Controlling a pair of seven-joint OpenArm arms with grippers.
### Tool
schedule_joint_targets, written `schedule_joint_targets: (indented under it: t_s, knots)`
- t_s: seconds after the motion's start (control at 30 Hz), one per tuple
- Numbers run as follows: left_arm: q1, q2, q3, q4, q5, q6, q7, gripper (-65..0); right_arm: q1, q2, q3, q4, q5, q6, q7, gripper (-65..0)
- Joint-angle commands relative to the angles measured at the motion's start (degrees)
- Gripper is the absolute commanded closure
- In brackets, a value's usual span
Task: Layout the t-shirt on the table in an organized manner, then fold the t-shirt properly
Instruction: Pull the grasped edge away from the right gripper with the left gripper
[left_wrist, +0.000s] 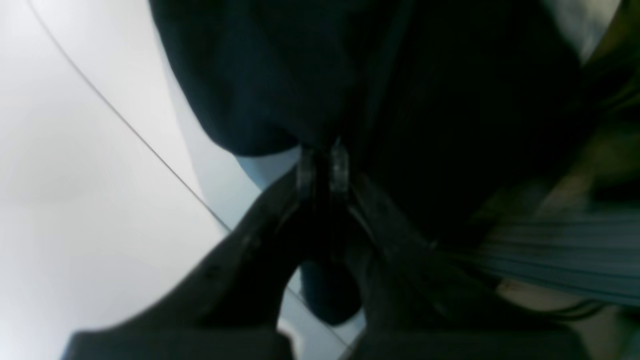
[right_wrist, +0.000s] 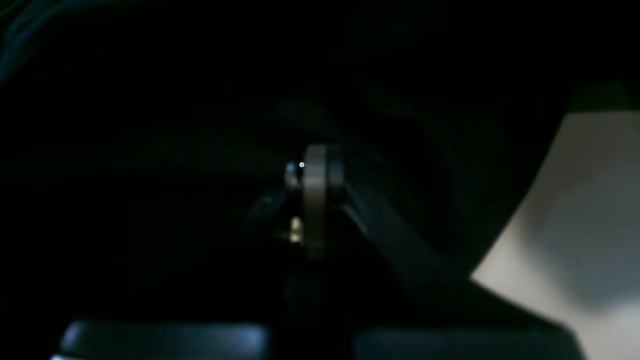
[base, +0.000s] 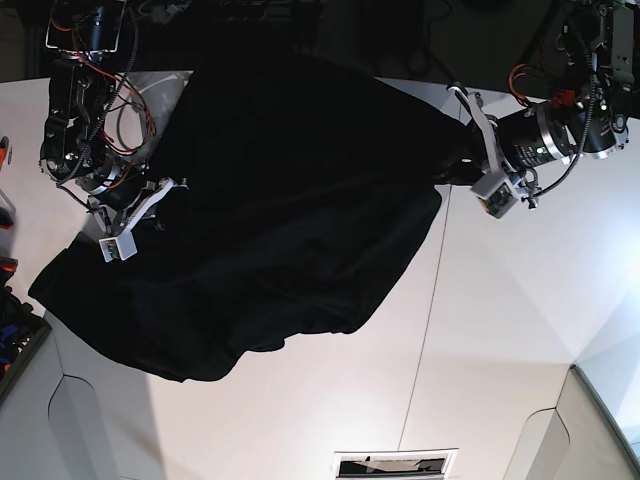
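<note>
The left claw is pressed together on a fold of the shirt; in its wrist view black cloth bunches right at the tips and hangs beyond them, with the table and its seam off to one side. The right claw is also pressed together, with dark cloth filling most of its view, so it appears to be pinching the shirt too, though the view is too dark to show the contact.

From the base view the shirt stretches between the two claws as one broad black sheet, its lower edge sagging and draping onto the table beneath them. Holding two spread points like this lets the cloth hang open, probably so it can be lowered flat. The print is not visible, so which face is up cannot be told. Layout looks unfinished; folding has not begun.
</note>
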Motion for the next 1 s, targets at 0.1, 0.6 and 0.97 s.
schedule_joint_targets:
  t_s: [0.1, 0.6, 0.97]
  knots:
    - [-0.4, -5.2, 7.4, 0.2, 21.9, -0.3, -10.0, 0.0, 0.4, 0.6, 0.2, 0.5, -0.6, -0.3, -0.8, 0.0]
    - [-1.5, -11.7, 9.0, 0.0, 29.5, 15.1, -12.8, -38.6, 0.4, 0.3, 0.2, 0.5, -0.5, -0.3, -0.6, 0.0]
    - [-1.5, -11.7, 8.1, 0.1, 30.0, 24.6, -7.4, -38.4, 0.5, 0.3, 0.2, 0.5, 1.7, -0.2, -0.4, 0.0]
